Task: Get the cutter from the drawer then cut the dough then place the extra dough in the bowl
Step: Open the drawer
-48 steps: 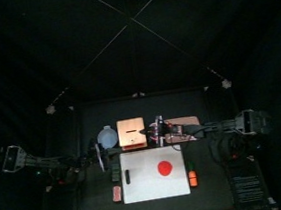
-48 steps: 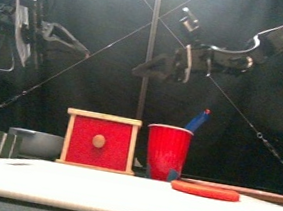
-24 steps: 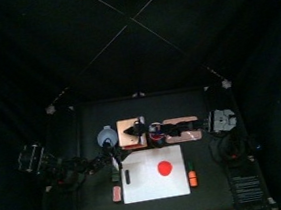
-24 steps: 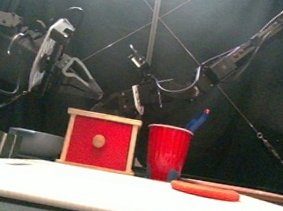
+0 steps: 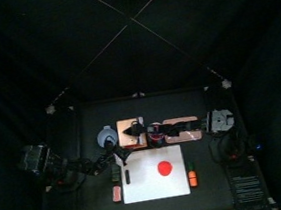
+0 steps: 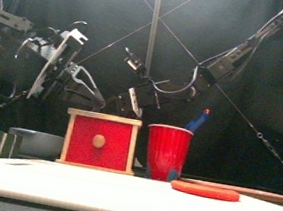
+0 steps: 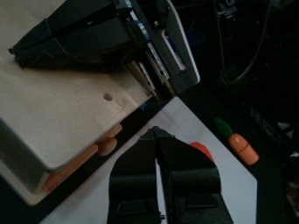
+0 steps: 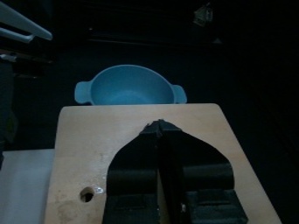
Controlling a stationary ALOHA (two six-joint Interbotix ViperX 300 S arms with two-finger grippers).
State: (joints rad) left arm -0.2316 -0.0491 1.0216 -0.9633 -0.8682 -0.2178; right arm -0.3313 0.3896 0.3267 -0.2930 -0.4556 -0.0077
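The pale wooden box (image 6: 100, 142) stands behind the white board (image 6: 103, 195), its red drawer front closed; no cutter shows. My right gripper (image 8: 159, 128) reaches across from the right and hovers shut low over the box top (image 8: 105, 144), seen above the box in the front view (image 6: 134, 103). My left gripper (image 7: 155, 135) is shut and empty, pointing at the box's front edge near the drawer knob (image 7: 107, 144). A flat red dough disc (image 5: 159, 168) lies on the board. The blue-grey bowl (image 8: 128, 86) sits just left of the box.
A red cup (image 6: 168, 152) with a blue knife stands right of the box, with the pink tray (image 5: 182, 124) beyond it. A small orange toy lies at the right edge of the board. The two arms are close together over the box.
The right gripper came down from high on the right to the box top and has stayed there. The left arm has swung in from the left toward the box front.
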